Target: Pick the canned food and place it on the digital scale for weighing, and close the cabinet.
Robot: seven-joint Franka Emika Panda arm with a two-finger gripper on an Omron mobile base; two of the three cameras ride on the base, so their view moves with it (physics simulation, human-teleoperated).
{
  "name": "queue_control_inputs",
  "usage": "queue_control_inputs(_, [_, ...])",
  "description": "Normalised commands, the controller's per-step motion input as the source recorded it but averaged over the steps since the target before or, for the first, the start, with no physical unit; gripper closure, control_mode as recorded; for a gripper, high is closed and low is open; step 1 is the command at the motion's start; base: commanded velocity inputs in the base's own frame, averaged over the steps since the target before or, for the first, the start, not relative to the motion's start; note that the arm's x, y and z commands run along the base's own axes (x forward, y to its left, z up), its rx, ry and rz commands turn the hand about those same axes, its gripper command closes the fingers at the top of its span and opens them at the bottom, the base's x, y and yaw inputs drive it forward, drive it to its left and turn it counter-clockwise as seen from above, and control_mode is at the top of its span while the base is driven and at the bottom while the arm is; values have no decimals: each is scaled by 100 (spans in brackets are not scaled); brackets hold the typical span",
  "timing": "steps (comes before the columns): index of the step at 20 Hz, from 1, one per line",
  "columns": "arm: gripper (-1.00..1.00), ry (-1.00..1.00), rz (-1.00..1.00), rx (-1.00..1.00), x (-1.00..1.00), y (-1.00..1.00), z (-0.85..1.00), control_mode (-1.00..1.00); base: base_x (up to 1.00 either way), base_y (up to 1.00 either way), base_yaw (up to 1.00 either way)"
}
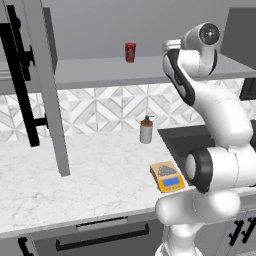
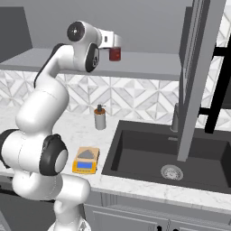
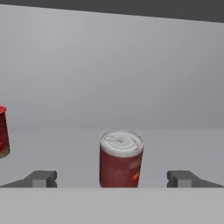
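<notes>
White Franka arm is folded high, elbow up, wrist level with the open grey upper wall cabinet (image 1: 47, 90), hand pointing horizontally into the cabinet shelf. Two-finger gripper (image 3: 113, 178) has its dark fingertips (image 3: 43, 178) spread wide, nothing between the pads touching them.

The short dark red-brown tin with silvery top and light label patch (image 3: 120, 159) stands upright on the cabinet's grey shelf, centred in the gap between the tips in the hand view, apart from both fingers and a bit beyond them. In the right base view that tin (image 2: 114, 53) sits just past the end of the hand.

A slimmer, taller bright red can (image 1: 130, 52) stands upright further along the same shelf, well apart from the tin; it sits at the left edge of the hand view (image 3: 3, 131).

Cabinet doors are swung open, long vertical black bar handles facing out; one door edge (image 2: 195, 81) hangs over the dark sink (image 2: 135, 155).

The small flat yellow-orange digital scale with tan-grey plate and blue display (image 1: 167, 176) lies on the white marble counter (image 1: 90, 175) near the front edge, just beside the sink, nothing on it. A grey soap dispenser with dark pump (image 1: 146, 130) stands by the tiled backsplash behind it.
</notes>
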Motion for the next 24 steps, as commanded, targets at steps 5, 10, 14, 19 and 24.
queue_control_inputs(5, [-100,0,0,0,34,-4,-13,-100,0,0,0])
queue_control_inputs(10, [-100,0,0,0,18,-14,-8,-100,0,0,0])
queue_control_inputs(14, [-100,0,0,0,18,-12,-25,-100,0,0,0])
queue_control_inputs(19, [-100,0,0,0,36,0,-12,-100,0,0,0])
queue_control_inputs(24, [-100,0,0,0,24,-12,-8,-100,0,0,0])
